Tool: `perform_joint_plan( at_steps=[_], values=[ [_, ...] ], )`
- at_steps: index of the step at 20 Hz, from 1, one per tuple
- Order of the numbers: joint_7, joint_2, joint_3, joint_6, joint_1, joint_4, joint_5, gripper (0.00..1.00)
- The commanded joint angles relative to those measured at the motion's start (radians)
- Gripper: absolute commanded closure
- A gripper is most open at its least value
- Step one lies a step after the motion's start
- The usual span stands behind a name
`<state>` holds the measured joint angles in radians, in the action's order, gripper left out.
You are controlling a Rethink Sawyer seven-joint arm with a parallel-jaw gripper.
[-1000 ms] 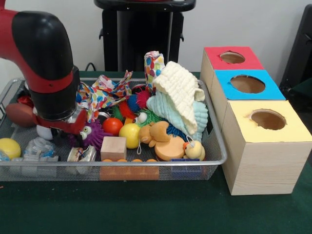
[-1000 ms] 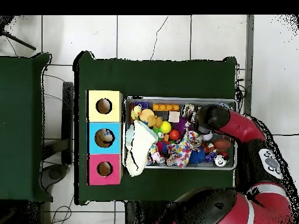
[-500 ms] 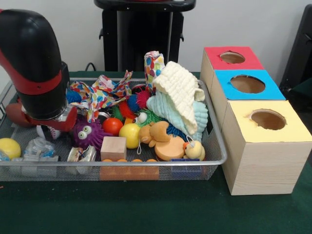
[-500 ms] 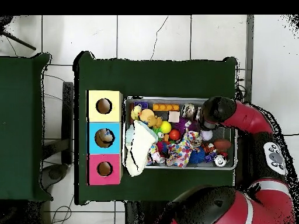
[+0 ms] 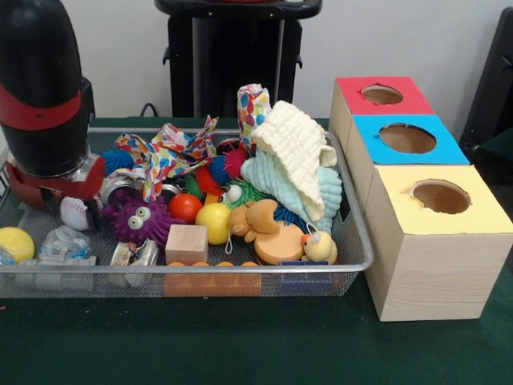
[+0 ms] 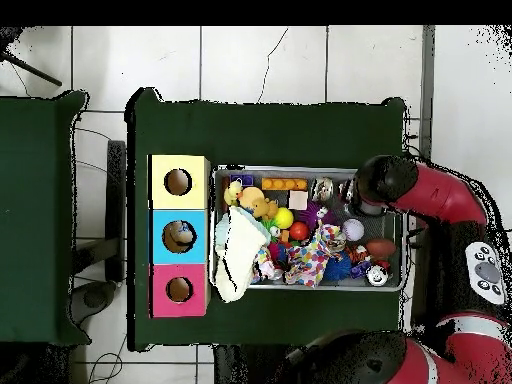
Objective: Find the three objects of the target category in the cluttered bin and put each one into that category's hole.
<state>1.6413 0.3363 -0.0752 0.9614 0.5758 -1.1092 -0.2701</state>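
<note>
The wire bin (image 5: 353, 265) holds a heap of toys: a purple spiky ball with eyes (image 5: 138, 220), a red ball (image 5: 185, 207), a yellow ball (image 5: 213, 222), a wooden block (image 5: 186, 243), a baseball (image 5: 76, 212), a teddy bear (image 5: 252, 218) and a rubber duck (image 5: 319, 247). My arm's thick black and red end (image 5: 44, 96) stands upright over the bin's left end and the gripper shows beneath it. Overhead, the arm's end (image 6: 383, 183) covers the bin's upper right corner. Three boxes with holes stand beside the bin: red (image 5: 381, 96), blue (image 5: 409, 138), yellow (image 5: 441, 200).
A cream cloth (image 5: 296, 148) over a light blue one (image 5: 276, 180) is piled high at the bin's right end, and a spotted cloth (image 5: 168, 152) lies at the back. Another yellow ball (image 5: 14, 243) and crumpled clear wrappers (image 5: 64, 245) lie front left. Something shows inside the blue box's hole (image 6: 179, 236).
The arm's end has swung leftward in the front view and stands more upright. The purple spiky ball and the baseball, earlier partly covered, now show more fully.
</note>
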Motion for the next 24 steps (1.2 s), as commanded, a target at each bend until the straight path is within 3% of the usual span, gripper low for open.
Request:
perform_joint_plan(
  at_steps=[1, 9, 15, 24],
  values=[
    [-0.182, 0.059, -0.059, 0.119, -0.018, 0.003, -0.051, 0.00],
    [-0.171, -0.030, -0.113, 0.014, 0.013, 0.008, -0.040, 0.00],
    [-0.166, -0.052, -0.136, -0.025, 0.023, 0.015, -0.037, 0.00],
    [-0.139, -0.070, -0.144, 0.006, 0.013, 0.047, -0.040, 0.00]
  ],
)
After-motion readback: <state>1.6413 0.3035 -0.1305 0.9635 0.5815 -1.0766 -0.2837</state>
